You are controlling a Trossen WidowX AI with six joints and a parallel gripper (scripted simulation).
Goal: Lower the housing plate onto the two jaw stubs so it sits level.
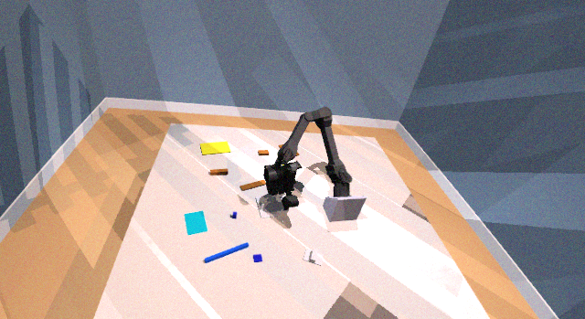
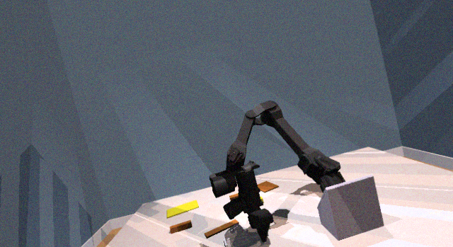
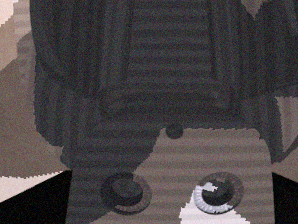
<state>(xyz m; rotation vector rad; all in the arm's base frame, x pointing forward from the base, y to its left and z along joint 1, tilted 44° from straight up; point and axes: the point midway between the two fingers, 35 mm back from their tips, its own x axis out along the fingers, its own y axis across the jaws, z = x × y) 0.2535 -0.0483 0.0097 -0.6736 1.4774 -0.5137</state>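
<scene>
The housing plate (image 3: 240, 155) fills the lower middle of the wrist view, between black fingers at both lower corners. Two round holes (image 3: 126, 193) (image 3: 218, 193) show in it, with dark round ends inside them. My gripper (image 1: 276, 204) (image 2: 248, 228) (image 3: 168, 181) points down and is shut on the housing plate, low over the table. Grey parts (image 2: 241, 236) show beside my finger in the exterior view. Dark shapes (image 3: 170, 55) beyond the plate are in deep shadow; I cannot tell the jaws apart. The contact under the plate is hidden, so I cannot tell whether it is seated.
A grey wedge-shaped block (image 1: 344, 209) (image 2: 354, 208) stands by the arm's base. Orange bars (image 1: 252, 186) (image 2: 221, 228), a yellow plate (image 1: 215, 148) (image 2: 182, 209), a cyan plate (image 1: 196, 223), a blue rod (image 1: 227, 252) and small blue cubes (image 1: 258, 258) lie around. A small pale piece (image 1: 311, 257) lies nearer the front.
</scene>
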